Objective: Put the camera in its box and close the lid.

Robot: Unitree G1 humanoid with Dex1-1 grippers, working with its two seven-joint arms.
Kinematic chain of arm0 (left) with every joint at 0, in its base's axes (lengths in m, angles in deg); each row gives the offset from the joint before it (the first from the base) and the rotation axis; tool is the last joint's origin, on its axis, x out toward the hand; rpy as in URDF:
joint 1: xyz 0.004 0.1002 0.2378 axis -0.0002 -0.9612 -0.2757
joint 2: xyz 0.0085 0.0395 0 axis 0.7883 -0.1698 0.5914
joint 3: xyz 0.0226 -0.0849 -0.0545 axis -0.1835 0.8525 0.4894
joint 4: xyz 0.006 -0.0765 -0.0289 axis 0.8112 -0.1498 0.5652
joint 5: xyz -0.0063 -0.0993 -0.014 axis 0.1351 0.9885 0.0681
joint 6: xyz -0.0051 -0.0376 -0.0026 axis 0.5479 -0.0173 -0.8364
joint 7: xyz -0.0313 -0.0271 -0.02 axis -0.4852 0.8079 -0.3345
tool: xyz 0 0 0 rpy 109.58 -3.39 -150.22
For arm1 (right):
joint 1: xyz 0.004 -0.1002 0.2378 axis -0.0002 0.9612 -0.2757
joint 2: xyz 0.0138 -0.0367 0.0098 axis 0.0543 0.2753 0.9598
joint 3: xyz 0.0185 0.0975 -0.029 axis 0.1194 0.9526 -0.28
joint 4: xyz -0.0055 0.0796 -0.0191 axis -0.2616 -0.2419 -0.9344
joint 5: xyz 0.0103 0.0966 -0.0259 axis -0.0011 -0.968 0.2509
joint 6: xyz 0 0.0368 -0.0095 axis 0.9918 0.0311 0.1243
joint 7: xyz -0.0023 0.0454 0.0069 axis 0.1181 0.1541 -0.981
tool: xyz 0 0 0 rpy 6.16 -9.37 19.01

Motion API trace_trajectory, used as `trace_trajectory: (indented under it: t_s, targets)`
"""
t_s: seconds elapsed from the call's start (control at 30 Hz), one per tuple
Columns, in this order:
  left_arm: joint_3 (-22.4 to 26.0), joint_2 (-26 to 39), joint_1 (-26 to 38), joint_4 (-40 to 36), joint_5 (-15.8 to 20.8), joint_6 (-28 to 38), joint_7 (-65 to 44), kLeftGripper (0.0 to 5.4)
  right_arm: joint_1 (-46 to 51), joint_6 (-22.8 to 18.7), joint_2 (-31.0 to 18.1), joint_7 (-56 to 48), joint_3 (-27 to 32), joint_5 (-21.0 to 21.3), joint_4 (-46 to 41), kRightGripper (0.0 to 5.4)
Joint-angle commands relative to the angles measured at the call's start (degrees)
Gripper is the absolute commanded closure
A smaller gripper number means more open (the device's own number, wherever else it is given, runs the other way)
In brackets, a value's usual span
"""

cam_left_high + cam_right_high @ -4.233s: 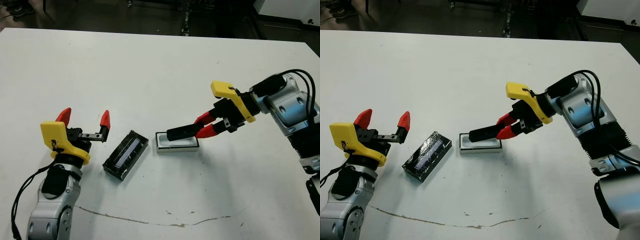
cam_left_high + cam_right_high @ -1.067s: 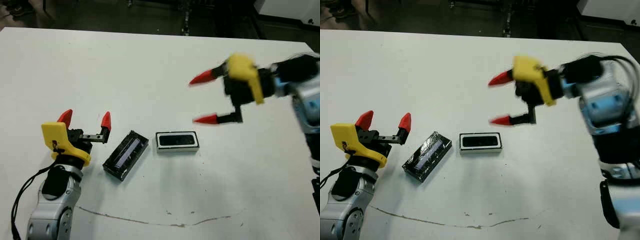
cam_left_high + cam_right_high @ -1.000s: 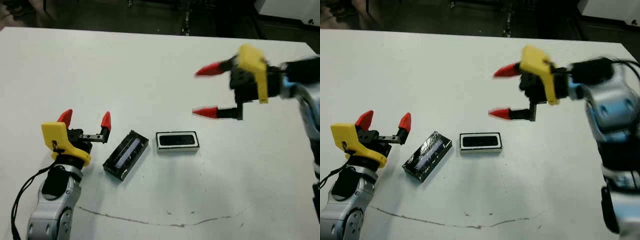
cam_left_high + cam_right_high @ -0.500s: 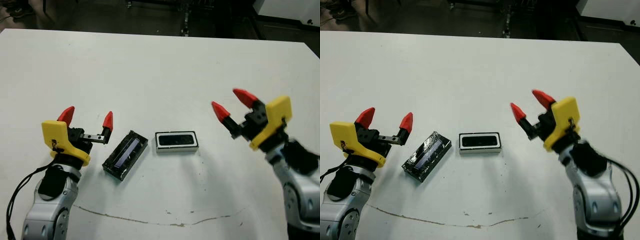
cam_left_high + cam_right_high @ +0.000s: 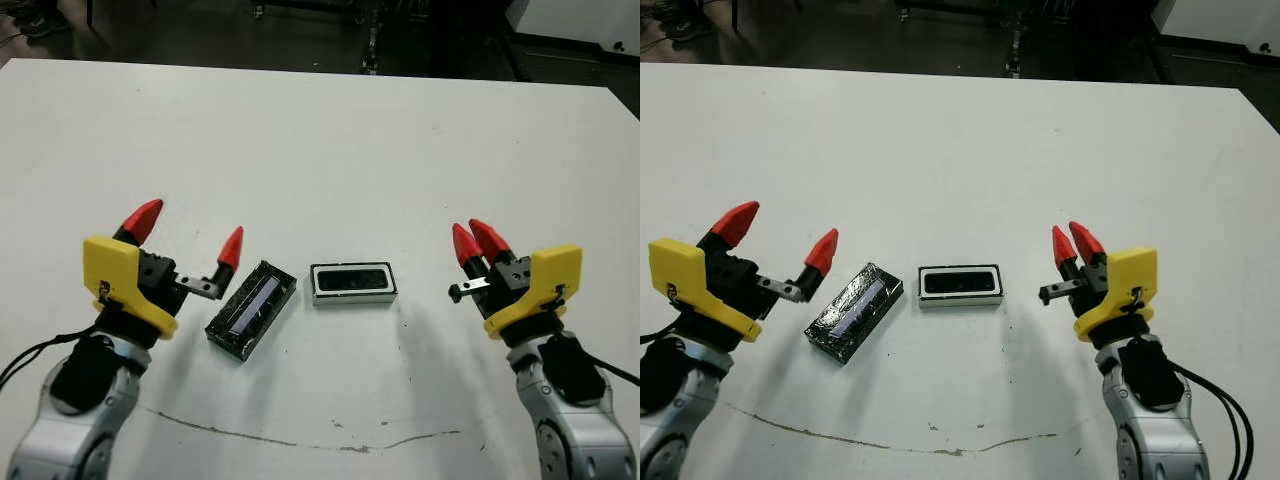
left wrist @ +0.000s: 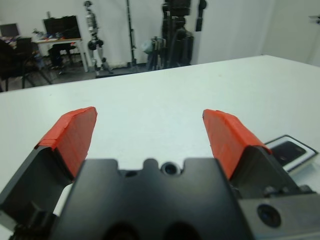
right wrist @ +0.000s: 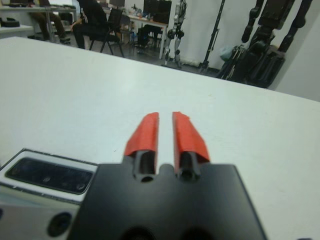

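Two tools idle | camera [image 5: 354, 278] inside box [image 5: 318, 292], frame centre | lid [image 5: 252, 309] just left, uncovered | left tool [image 5: 187, 238] spread wide: straddle lid squarely | right tool [image 5: 474, 240] pinched empty

My own left gripper [image 6: 150, 137] is hiding most of the box [image 6: 291, 152] in the left wrist view; only one end is showing. In the right wrist view, my right gripper [image 7: 166, 131] is covering one end of the box, and the edge is cutting it. The camera [image 5: 353, 279] is looking too small for details. My forearms are running off the bottom edge.
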Motion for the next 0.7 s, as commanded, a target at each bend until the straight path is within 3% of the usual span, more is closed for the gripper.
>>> trace_trajectory:
  t_s: [0.03,0.4,0.7]
  targets:
    - [-0.25,2.78,1.04,-2.70,1.69,-4.78,-0.98,0.00,0.71,-0.11,0.17,1.62,0.01,0.18,0.52,5.29]
    - [-3.77,6.09,3.74,-1.96,4.61,-14.88,-2.38,0.00,1.17,-0.26,-0.14,3.02,-1.30,0.12,0.51,5.38]
    - [-7.65,7.57,5.33,1.62,1.87,-15.30,-3.02,0.00,1.40,-0.29,-0.12,2.70,-1.50,-0.73,0.59,5.38]
